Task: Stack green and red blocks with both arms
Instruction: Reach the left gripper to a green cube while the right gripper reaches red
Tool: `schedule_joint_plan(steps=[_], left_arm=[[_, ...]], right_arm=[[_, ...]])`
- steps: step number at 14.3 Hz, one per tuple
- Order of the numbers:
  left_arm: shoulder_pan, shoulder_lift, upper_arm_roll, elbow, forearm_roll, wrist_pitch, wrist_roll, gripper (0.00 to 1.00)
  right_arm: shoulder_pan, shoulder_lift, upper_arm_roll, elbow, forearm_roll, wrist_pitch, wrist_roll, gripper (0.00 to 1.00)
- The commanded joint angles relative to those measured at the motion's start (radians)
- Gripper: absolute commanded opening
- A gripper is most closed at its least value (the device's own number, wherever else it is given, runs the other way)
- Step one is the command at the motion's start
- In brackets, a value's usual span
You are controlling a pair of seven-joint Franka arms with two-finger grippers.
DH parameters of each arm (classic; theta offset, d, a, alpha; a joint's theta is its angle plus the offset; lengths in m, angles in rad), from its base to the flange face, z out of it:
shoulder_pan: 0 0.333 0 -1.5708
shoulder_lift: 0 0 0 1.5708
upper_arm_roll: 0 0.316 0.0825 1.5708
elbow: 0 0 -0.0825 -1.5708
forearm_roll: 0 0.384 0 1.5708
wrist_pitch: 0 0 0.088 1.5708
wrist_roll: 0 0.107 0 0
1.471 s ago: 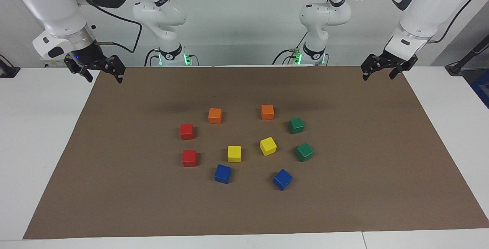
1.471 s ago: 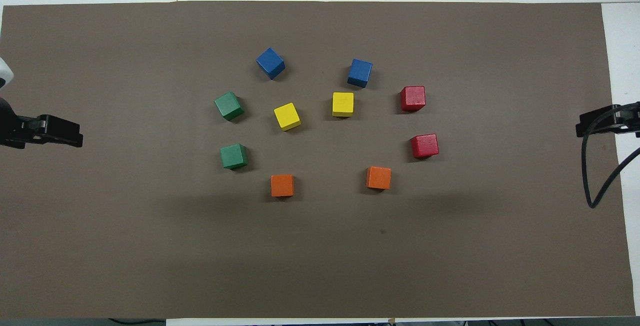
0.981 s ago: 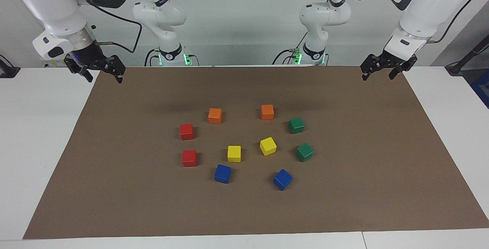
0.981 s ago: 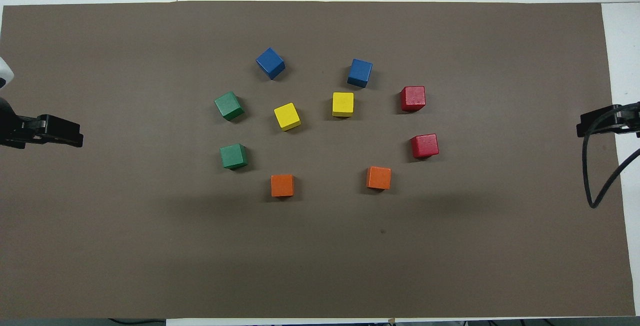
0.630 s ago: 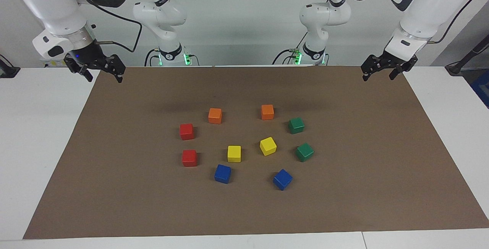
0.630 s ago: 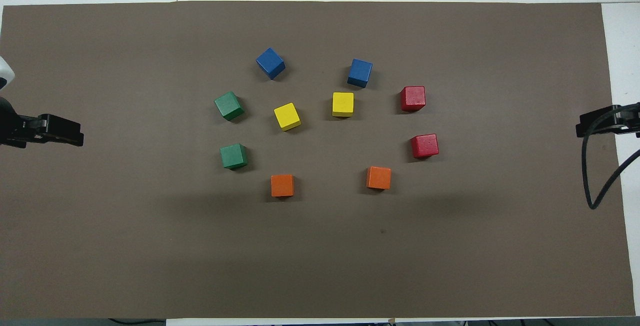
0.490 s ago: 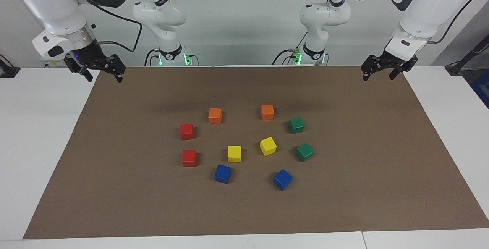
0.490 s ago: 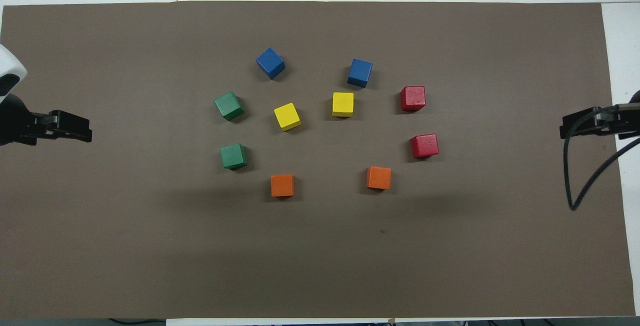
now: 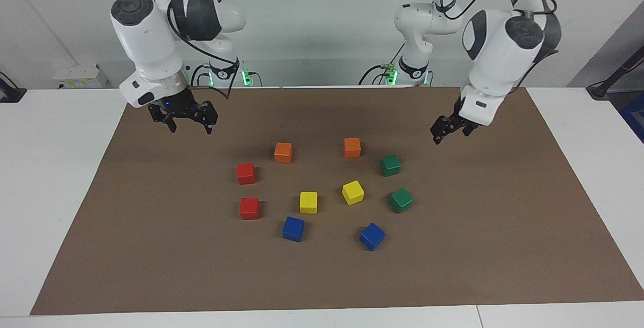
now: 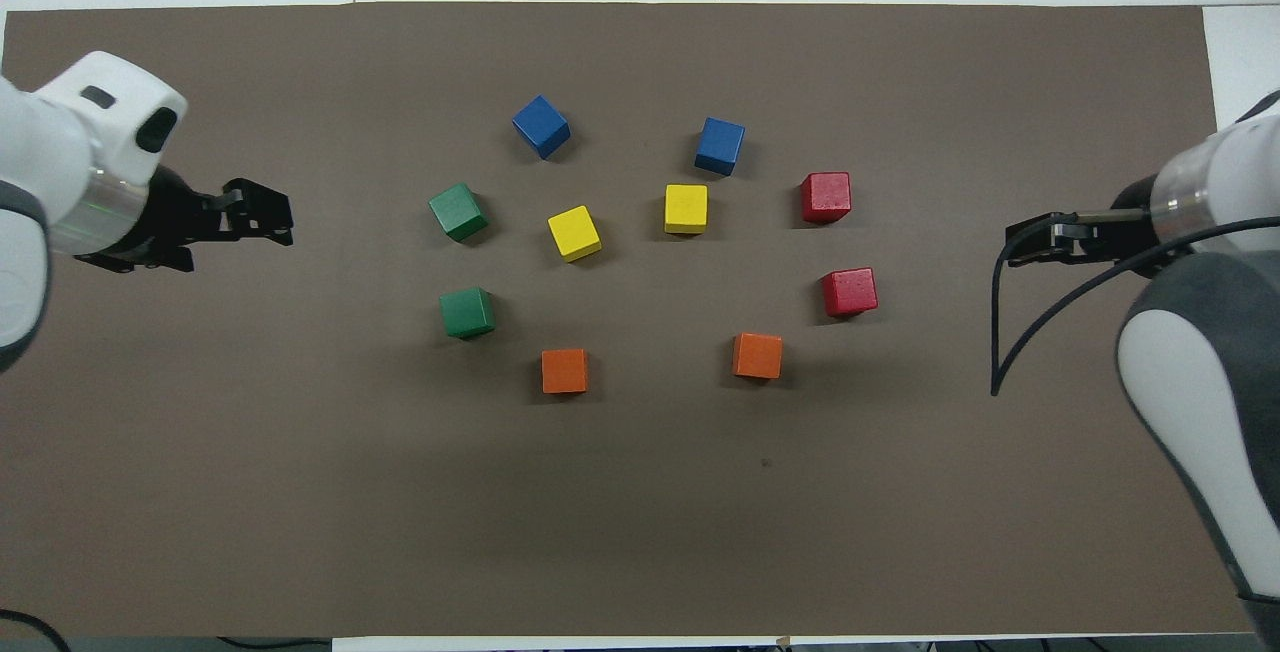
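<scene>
Both grippers released and empty, raised over the brown mat, no block stacked yet.

The left gripper hangs jaws apart over the mat near the two green blocks; the right gripper likewise near the two red blocks. All four sit mid-mat, well off its edges. They look light, rigid and glossy, so probably slippery: pinch flat opposing faces squarely. Orange blocks, yellow blocks and blue blocks crowd alongside; the mat is flat.
</scene>
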Motion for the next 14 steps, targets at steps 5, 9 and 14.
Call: schedule_joint_plan(steps=[5,9,14], left_arm=[[-0.140,0.020,0.014,-0.199,-0.009,0.223,-0.086,1.00],[-0.171,0.058,0.014,-0.238,-0.011,0.292,-0.105,1.00],[-0.180,0.113,0.014,-0.246,-0.009,0.338,-0.118,1.00]], right_arm=[[0.084,0.031,-0.002,-0.157,0.015,0.166,0.051,1.00],[0.111,0.037,-0.002,-0.211,0.013,0.247,0.010,1.00],[0.111,0.082,-0.002,-0.234,0.013,0.349,-0.059,1.00]])
